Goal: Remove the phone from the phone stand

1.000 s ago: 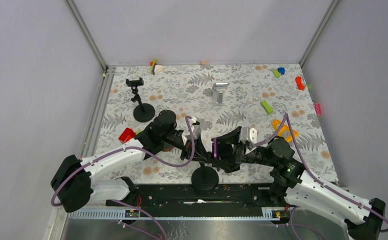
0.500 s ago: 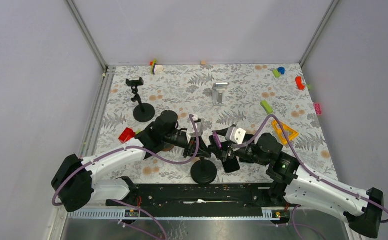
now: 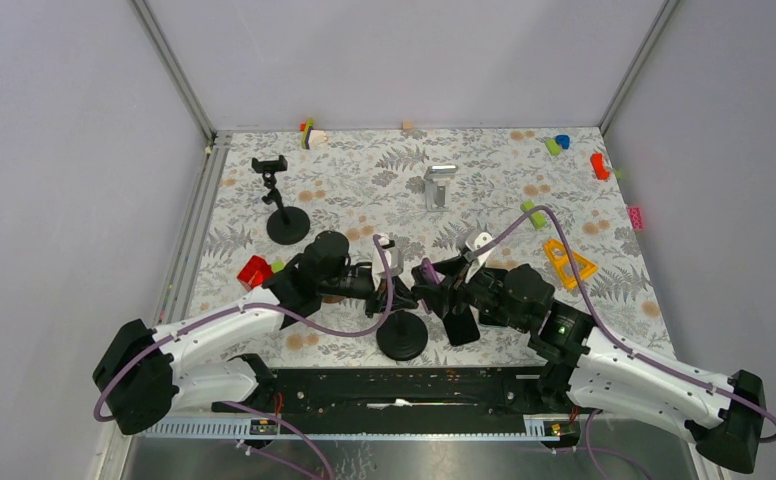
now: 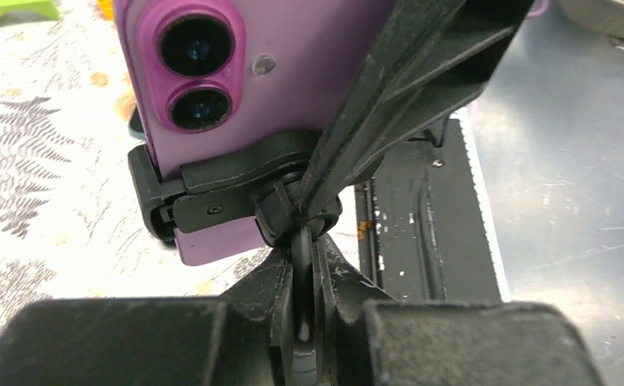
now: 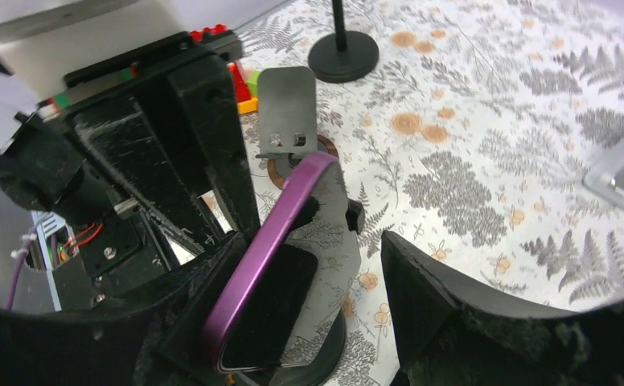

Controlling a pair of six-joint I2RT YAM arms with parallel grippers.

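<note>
Two things can spoil this pull. The purple phone (image 4: 293,72) sits in the spring clamp (image 4: 228,181) of the near black phone stand (image 3: 402,336), by the middle of the table's (image 3: 364,180) near edge. The left gripper (image 4: 302,265) is closed on the stand's thin stem just under the clamp's ball joint. The right gripper (image 5: 317,265) is open, with its fingers either side of the phone's edge: one is close beside it and the other is apart from it.

First risk: if the jaws close off-centre on that smooth rounded edge, the phone may twist or slip as it leaves the clamp and drop onto the table. Second: the clamp probably bites hard. A pull from the right arm could then swivel the ball joint, or drag the stem through the left fingers and tip the stand, instead of freeing the phone.
</note>
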